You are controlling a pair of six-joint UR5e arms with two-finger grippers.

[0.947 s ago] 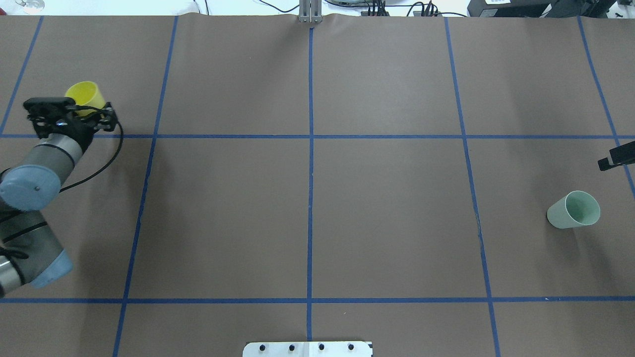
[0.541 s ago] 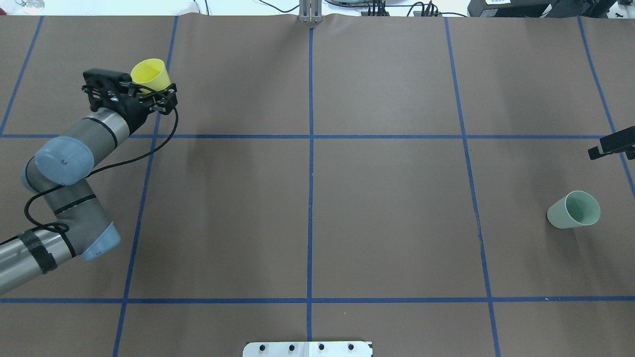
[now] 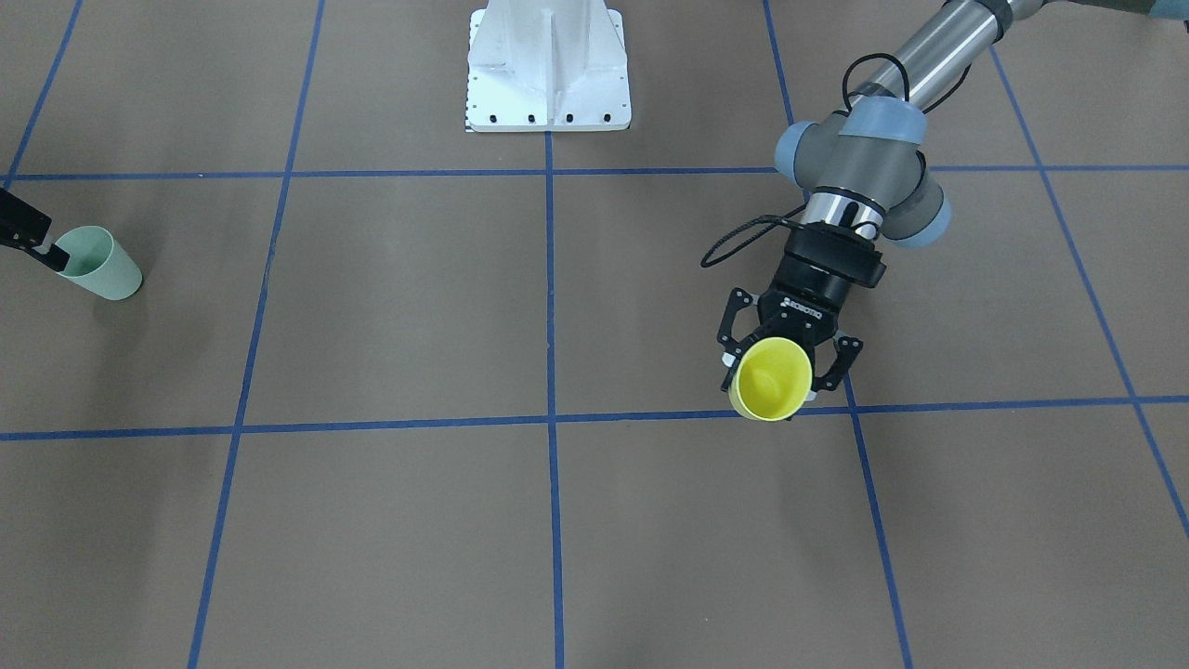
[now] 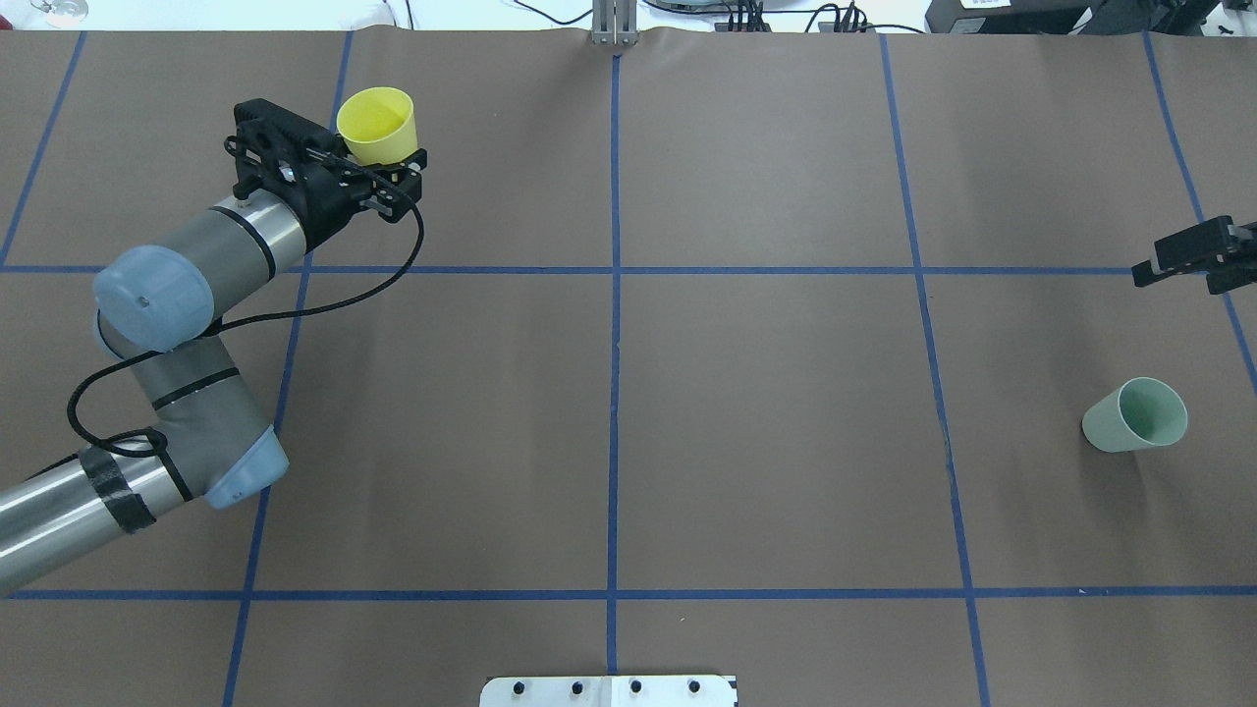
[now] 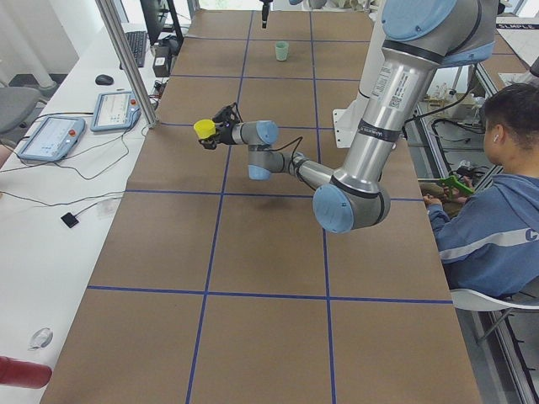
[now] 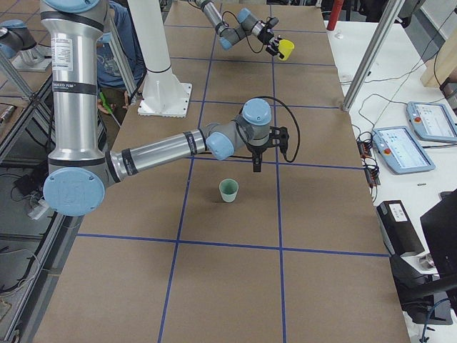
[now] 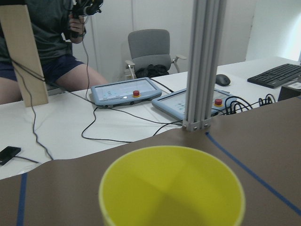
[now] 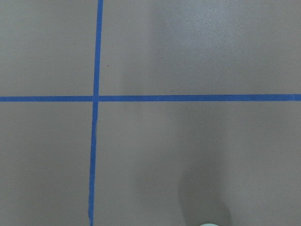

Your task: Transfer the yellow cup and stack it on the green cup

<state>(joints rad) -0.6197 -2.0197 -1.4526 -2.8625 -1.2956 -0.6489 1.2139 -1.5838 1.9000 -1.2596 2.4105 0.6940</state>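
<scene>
While up off the bench (image 4: 766, 412), clamps the yellow cup (image 4: 376, 123) tight in the left claw (image 4: 379, 165) — black fingers on both sides of it. Holds it about upright, with the open mouth facing up and the claw gripping it from the side. Hangs over the far left part of the bench, close to a blue tape line (image 4: 345, 59). Fills the bottom of the left wrist view with the round yellow rim.

Over on the right side, well apart from all that: the green cup (image 4: 1134, 415), standing on the bench with its mouth up. Near it, up in the air and not touching, the right claw (image 6: 256, 166) — pointing straight down. Wide open. Shows only a tiny bit of green rim at the bottom edge of the right wrist view.
</scene>
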